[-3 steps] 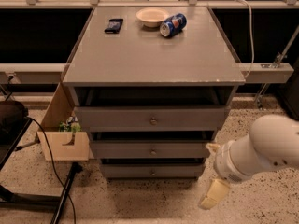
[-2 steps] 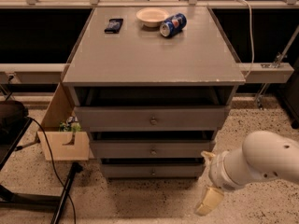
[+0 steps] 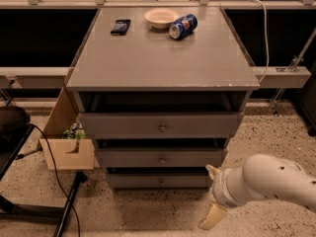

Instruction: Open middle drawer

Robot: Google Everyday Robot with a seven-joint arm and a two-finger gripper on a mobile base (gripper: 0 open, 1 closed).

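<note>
So, only the one camera view to go on. The arm has sunk lower and drifted a bit left over the last second, and the claw point(image 3: 212, 194) now hangs at the near right of the cabinet, down beside the lowest drawer point(image 3: 160, 180) rather than level with the one it wants. Its two pale tips look spread apart, pinching nothing.

The middle drawer point(image 3: 162, 158) hasn't budged. It's the second grey front of three, and its little round knob point(image 3: 162, 159) sits well to the left of the claw and a bit higher. My read is that this is still the approach: no contact yet, and the claw needs to come up and across to reach that knob.

Stuff that's hard to tell:
- The arm runs off the right edge, so the rest of it is out of sight.
- The upper tip overlaps the right end of the lowest drawer; I can't say whether it's touching.
- The knobs are tiny, no detail there.

On the surface point(image 3: 163, 63) at the far end sit a bowl point(image 3: 160, 18), a tipped can point(image 3: 182, 26) and a small black thing point(image 3: 121, 26), all well clear.
</note>
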